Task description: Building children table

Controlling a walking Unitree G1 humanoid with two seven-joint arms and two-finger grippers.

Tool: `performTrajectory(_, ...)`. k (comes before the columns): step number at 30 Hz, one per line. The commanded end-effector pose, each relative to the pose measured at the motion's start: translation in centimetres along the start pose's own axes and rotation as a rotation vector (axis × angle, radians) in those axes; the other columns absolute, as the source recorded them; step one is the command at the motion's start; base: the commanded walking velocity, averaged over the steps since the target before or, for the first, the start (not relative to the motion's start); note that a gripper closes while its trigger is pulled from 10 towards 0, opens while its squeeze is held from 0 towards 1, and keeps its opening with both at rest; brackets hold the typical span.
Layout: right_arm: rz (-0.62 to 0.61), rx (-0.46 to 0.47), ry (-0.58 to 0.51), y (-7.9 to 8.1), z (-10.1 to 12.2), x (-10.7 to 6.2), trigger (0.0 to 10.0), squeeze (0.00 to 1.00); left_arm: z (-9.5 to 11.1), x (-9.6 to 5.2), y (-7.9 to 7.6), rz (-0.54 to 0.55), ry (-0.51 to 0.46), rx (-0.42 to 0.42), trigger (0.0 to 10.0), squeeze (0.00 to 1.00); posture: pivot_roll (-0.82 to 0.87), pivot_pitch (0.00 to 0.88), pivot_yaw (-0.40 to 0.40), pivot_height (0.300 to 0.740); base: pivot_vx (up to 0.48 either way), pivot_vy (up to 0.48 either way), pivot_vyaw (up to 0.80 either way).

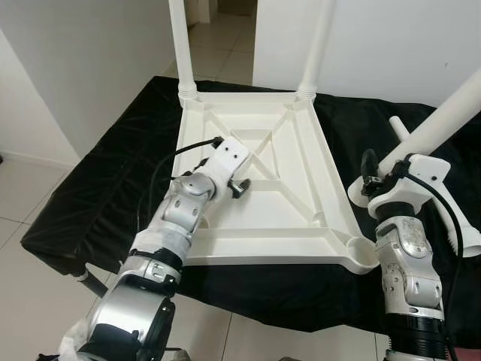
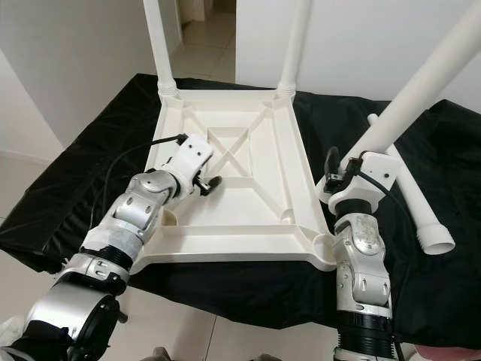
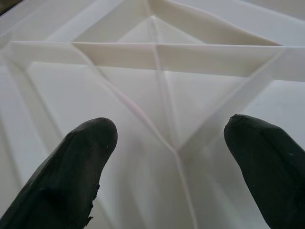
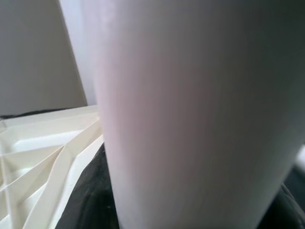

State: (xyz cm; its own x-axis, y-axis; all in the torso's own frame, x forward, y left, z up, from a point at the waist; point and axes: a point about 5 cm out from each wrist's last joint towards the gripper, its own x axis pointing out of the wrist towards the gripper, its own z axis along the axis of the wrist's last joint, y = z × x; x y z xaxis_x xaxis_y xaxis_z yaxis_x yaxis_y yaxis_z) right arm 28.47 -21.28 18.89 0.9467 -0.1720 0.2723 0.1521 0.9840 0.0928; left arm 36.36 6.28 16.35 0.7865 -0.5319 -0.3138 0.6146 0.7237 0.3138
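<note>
The white table top (image 1: 301, 169) lies upside down on a black cloth, its ribbed underside facing up. Two white legs (image 1: 180, 45) (image 1: 317, 45) stand in its far corners. My left gripper (image 1: 240, 186) hovers over the ribs near the left side, open, with its fingertips (image 3: 90, 143) apart and nothing between them. My right gripper (image 1: 376, 174) is shut on a third leg (image 1: 443, 120), which tilts up to the right. That leg's lower end sits beside the table's right edge, short of the near right corner socket (image 1: 362, 254). A fourth leg (image 2: 413, 199) lies on the cloth at the right.
The black cloth (image 1: 113, 173) covers the whole work surface; its edges drop off at the front and left. Tiled floor (image 1: 30, 226) surrounds it, with white walls (image 1: 98, 68) to the left and behind, and a doorway at the back.
</note>
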Motion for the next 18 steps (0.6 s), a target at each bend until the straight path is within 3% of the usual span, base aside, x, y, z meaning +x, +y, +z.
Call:
performTrajectory(1,0.021,0.001,0.013,0.1,-0.1,-0.4,10.0,0.0,0.4,-0.7,-0.7,-0.098,-0.085,0.006,10.0,0.0,-0.09,0.002,-0.003,0.74,0.0,0.0,0.0)
performTrajectory(6,0.057,0.012,0.043,0.5,-0.7,-1.4,10.0,0.0,1.1,-2.5,-1.6,-0.223,-0.223,0.031,10.0,0.0,-0.09,0.001,-0.012,0.74,0.0,0.0,0.0)
performTrajectory(18,0.067,-0.018,0.134,0.9,-2.2,-3.9,10.0,0.0,1.9,-4.6,-3.2,-0.297,-0.363,0.02,10.0,0.0,-0.08,0.0,-0.028,0.74,0.0,0.0,0.0)
